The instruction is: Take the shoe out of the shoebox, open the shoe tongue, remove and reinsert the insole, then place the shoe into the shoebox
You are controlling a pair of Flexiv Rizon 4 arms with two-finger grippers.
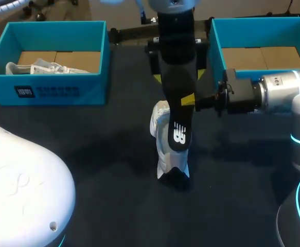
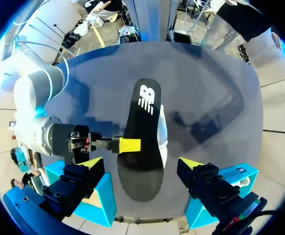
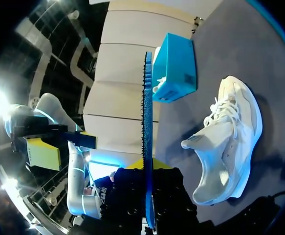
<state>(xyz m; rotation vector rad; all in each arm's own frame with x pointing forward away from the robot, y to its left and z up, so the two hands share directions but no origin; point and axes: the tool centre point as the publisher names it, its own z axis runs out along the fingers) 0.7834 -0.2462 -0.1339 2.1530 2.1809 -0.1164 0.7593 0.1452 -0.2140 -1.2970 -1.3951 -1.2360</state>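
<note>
While my right pincer (image 1: 192, 101) is clamped on the black insole (image 1: 176, 77), one yellow tip flat on its top face and the other under it, the insole hangs in the air over the middle of the table (image 1: 103, 170). It runs lengthwise from my side toward the far side, w/ the logo end toward me. From the right wrist it shows edge-on, a thin strip straight btwn my fingers. The right arm comes in from the right, approx. level, in front of the right box (image 1: 216, 56). The white shoe (image 3: 228, 142) lies on the table under the insole and apart from it, laces showing. In the head view the insole hides much of it, so only the pale upper and one end peek out. It's in neither box. My left pincer (image 2: 141, 169) hovers over the far part of the table btwn the two boxes, fingers spread wide and gripping nothing. The insole's far end shows in the gap ahead of them and touches neither finger. The left box (image 1: 52, 90) holds a second shoe (image 1: 41, 68), also white, lying on the cardboard floor along the box's near wall.
</note>
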